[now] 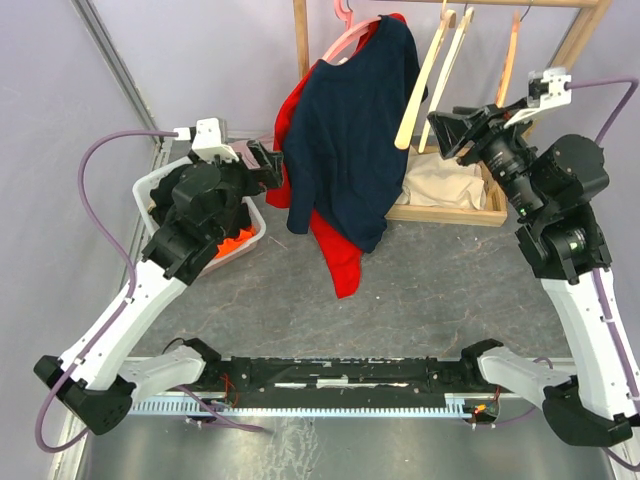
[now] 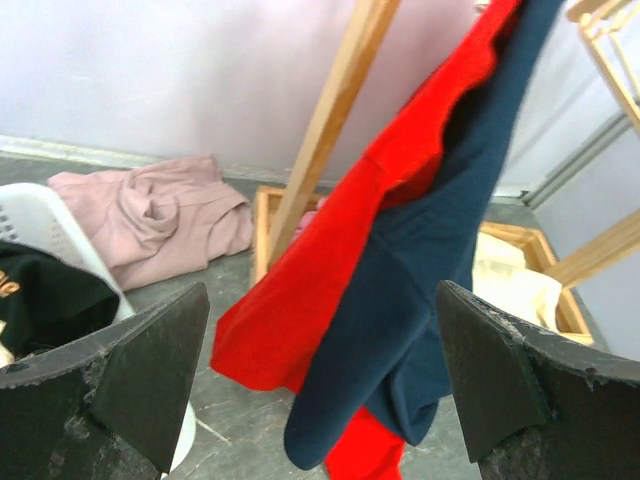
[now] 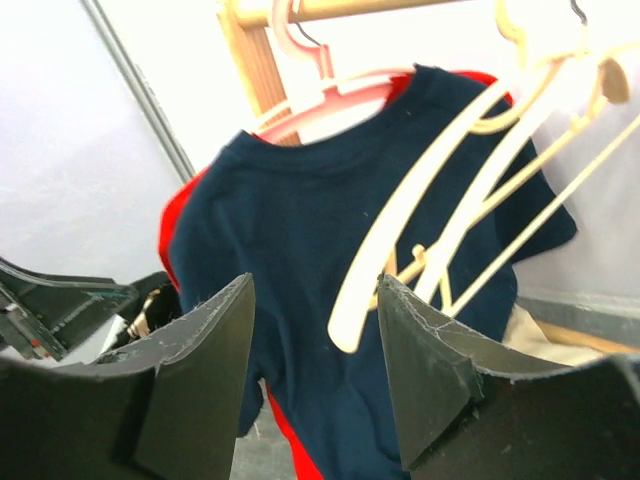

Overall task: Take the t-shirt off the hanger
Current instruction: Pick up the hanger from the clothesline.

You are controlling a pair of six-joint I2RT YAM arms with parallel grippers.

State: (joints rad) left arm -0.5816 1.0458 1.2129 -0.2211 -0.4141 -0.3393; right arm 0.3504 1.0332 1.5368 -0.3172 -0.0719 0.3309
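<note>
- I see a grey, mottled table (image 1: 430, 290) carrying everything here.
- A white basket (image 1: 146, 186) sits on its left side, with clothes inside.
- A crumpled pink garment (image 2: 160, 215) lies flat on the table, just behind the basket.
- The wooden rack's base frame (image 1: 450, 214) stands at the far side, with a cream cloth (image 1: 445, 180) lying inside it.
- A black rail (image 1: 340, 375) joining the 2 arm bases runs along the near edge.
</note>
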